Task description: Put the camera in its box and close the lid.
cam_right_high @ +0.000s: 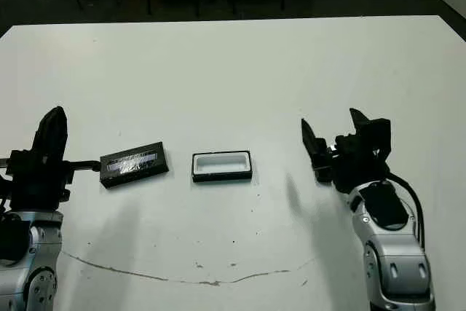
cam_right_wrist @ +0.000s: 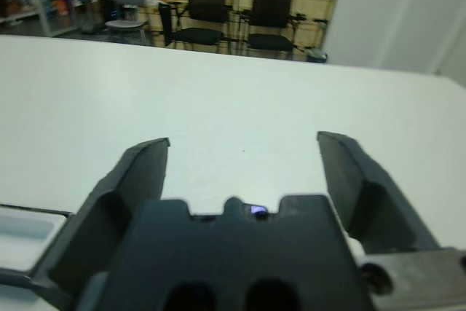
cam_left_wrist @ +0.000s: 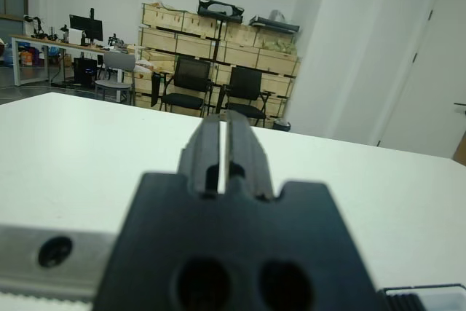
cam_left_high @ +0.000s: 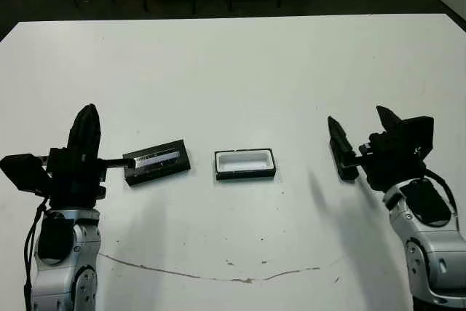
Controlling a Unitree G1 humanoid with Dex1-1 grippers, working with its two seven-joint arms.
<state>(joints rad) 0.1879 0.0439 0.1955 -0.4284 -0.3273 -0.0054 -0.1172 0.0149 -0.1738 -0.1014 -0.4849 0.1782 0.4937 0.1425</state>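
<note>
Left eye view: white tabletop (cam_left_high: pixel 240 71) seen from above, both arms at its near edge.
Box (cam_left_high: pixel 245 164): open, white lining up, lying flat about midway between the two arms, nearer the near edge than the far one.
Lid (cam_left_high: pixel 156 161): flat on the tabletop just beside the box, on its left, apart from it; glossy strip on top; slightly skewed to the box.
Camera: cannot pick it out with certainty in any view.
Left pincer (cam_left_high: pixel 86 132): near the left end of the near edge, just left of the lid; fingers (cam_left_wrist: pixel 207 152) pressed together with only a thin slit between them in the left wrist view, nothing held.
Right pincer (cam_left_high: pixel 360 138): near the right end of the near edge, well apart from the box; fingers (cam_right_wrist: pixel 135 180) spread wide with bare tabletop between them, nothing held.
Tabletop mark (cam_left_high: pixel 218 274): thin dark crack-like line running along the near edge between the arms.
Beyond the far edge: dark floor, chair legs.
</note>
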